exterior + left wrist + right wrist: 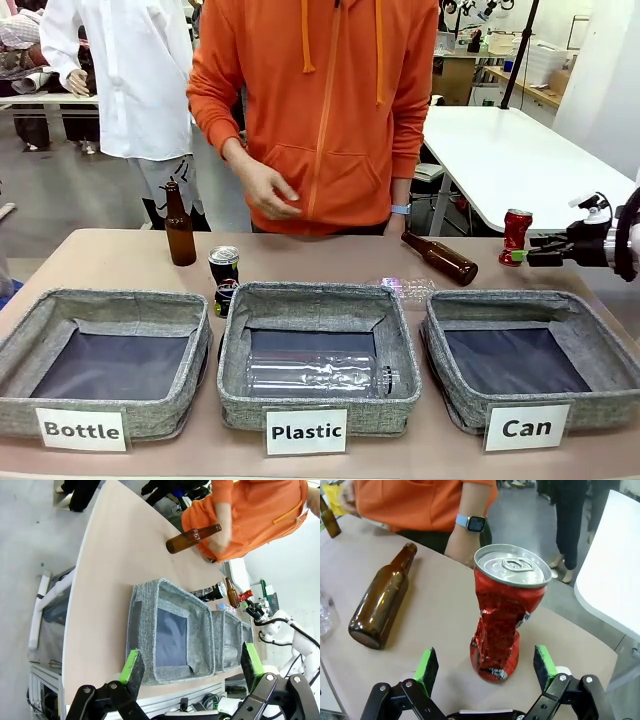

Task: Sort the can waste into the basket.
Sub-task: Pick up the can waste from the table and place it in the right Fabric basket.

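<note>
- Pale tan, smooth and matt, the desk (120, 260) spans the front view; behind it are a grey floor and a white table.
- An orange hooded top clothes the person at the far edge, one hand (265, 190) hanging loosely above the desk.
- Three grey woven-fabric baskets with dark linings stand in a row along the near edge. They are labelled "Bottle" (150, 415), "Plastic" (235, 390) and "Can" (460, 400); the Can basket is at the right.
- The black right claw (487, 665) is spread wide, its green pads (427, 665) either side of the red can's foot with a gap on each side.
- The left claw (191, 662) is wide open above the desk's end, gripping nothing.
- A clear ribbed plastic bottle (315, 375) lies inside the Plastic basket.
- One brown glass bottle (180, 228) stands upright at the left; another (440, 257) lies on its side near the red can.
- The red can (502, 625), crumpled at the waist with an intact silver top, stands upright on the desk behind the Can basket.
- The black-and-silver can (224, 270) stands behind the Plastic basket's left corner.
</note>
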Controlling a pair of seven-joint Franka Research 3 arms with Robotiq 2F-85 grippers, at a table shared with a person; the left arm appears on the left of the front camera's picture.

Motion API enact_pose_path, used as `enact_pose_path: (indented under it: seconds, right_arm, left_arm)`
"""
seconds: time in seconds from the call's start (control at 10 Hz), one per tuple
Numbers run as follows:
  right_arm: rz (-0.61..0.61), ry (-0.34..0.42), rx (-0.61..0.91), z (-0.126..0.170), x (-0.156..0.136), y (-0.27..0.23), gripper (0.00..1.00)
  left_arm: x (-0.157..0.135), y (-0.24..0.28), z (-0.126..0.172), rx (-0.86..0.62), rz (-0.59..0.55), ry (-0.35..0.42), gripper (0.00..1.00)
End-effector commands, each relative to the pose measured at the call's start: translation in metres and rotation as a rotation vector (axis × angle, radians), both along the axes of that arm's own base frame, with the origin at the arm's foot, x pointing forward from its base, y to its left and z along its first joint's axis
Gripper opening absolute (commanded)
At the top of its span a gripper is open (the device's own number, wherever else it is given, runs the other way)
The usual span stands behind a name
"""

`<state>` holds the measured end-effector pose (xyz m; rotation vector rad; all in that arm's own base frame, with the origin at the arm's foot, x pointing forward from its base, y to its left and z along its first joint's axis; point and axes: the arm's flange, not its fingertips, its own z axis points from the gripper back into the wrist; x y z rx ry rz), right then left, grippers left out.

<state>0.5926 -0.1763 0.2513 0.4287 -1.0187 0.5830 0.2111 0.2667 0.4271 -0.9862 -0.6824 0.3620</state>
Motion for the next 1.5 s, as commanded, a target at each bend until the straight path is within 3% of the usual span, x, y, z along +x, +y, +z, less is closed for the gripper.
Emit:
enact_pose_path:
  seconds: [0.0, 0.7, 0.8, 0.9, 1.0, 1.3, 1.4]
  right_arm:
    - [0.009, -0.062, 0.008, -0.007, 0.009, 0.004, 1.00]
    - [-0.018, -0.146, 0.099, -0.006, 0.025, 0.018, 1.00]
    - [-0.002, -0.132, 0.091, -0.006, 0.025, 0.018, 0.63]
    - [0.008, -0.129, 0.110, -0.005, 0.025, 0.018, 0.41]
    - [0.006, -0.126, 0.112, -0.005, 0.025, 0.018, 0.04]
    - [-0.003, -0.121, 0.132, -0.007, 0.023, 0.014, 0.00]
    - [-0.004, -0.118, 0.141, -0.007, 0.023, 0.013, 0.05]
  left_arm:
    - [0.001, 0.000, 0.001, -0.001, -0.001, -0.029, 1.00]
    - [0.001, 0.000, 0.001, -0.001, -0.001, -0.029, 1.00]
    - [0.001, 0.000, 0.001, -0.001, -0.001, -0.029, 1.00]
    - [0.001, 0.000, 0.001, -0.001, -0.001, -0.029, 1.00]
    - [0.001, 0.000, 0.001, -0.001, -0.001, -0.029, 1.00]
    - [0.001, 0.000, 0.001, -0.001, -0.001, -0.029, 1.00]
    - [0.001, 0.000, 0.001, -0.001, -0.001, -0.029, 1.00]
